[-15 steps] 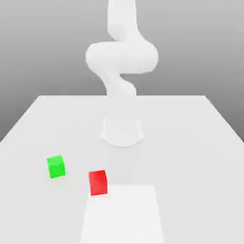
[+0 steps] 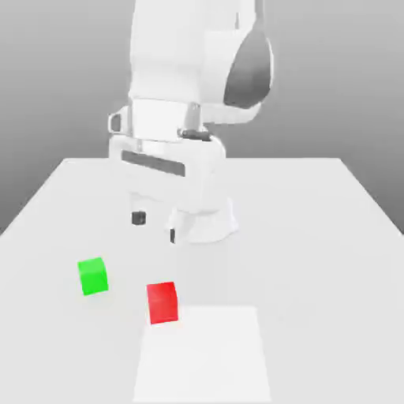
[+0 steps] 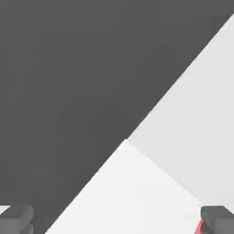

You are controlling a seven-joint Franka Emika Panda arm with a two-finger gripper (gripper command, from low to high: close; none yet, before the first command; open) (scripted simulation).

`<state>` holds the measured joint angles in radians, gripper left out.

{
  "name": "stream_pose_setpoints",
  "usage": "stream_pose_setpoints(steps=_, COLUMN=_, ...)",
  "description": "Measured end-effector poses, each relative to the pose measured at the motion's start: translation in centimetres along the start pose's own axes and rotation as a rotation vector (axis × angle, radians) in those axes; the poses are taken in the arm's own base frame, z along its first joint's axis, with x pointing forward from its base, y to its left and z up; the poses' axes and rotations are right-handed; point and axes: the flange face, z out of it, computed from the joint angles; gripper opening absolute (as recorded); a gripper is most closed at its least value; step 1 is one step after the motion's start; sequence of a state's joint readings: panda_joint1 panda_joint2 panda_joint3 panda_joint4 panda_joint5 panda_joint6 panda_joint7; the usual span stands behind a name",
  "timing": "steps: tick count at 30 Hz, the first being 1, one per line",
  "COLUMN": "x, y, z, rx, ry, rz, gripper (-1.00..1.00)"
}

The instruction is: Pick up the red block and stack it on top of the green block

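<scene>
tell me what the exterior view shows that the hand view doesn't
Exterior view: the green block resting on the table, apart from the red block, and the open gripper hanging above the table, not holding anything. Hand view: the fingertips up close. Both share the table, the gripper and the red block, which is a sliver beside one fingertip in the hand view.

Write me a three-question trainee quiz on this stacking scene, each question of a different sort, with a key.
1. True or false: the red block already sits on the green block.
2. Multiple choice: in the exterior view, the gripper is (A) shut on the red block, (B) open above the table, holding nothing, (C) resting on the green block.
3. Fill in: in the exterior view, the green block lies to the red block's ____.

Key: 1 false, both blocks rest apart on the table. 2 B. 3 left.
</scene>
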<state>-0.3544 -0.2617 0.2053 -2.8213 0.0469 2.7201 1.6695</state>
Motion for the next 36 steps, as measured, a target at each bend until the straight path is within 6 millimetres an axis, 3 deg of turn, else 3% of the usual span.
stream_pose_setpoints(steps=3, x=1.7, y=4.2, z=5.1, rx=-0.107, ry=0.004, rz=0.192, gripper=0.00)
stream_pose_setpoints(steps=5, x=2.0, y=5.9, z=6.9, rx=-0.146, ry=-0.002, rz=0.263, gripper=0.00)
stream_pose_setpoints(steps=13, x=1.4, y=6.7, z=10.2, rx=-0.163, ry=-0.044, rz=0.286, gripper=0.00)
stream_pose_setpoints(steps=21, x=2.1, y=7.5, z=13.6, rx=-0.162, ry=-0.001, rz=0.288, gripper=0.00)
stream_pose_setpoints(steps=22, x=2.2, y=7.6, z=13.8, rx=-0.161, ry=0.005, rz=0.287, gripper=-1.00)
stream_pose_setpoints(steps=29, x=2.2, y=7.5, z=13.8, rx=-0.159, ry=0.003, rz=0.288, gripper=-1.00)
stream_pose_setpoints(steps=36, x=1.5, y=6.8, z=11.1, rx=-0.163, ry=-0.041, rz=0.291, gripper=-1.00)
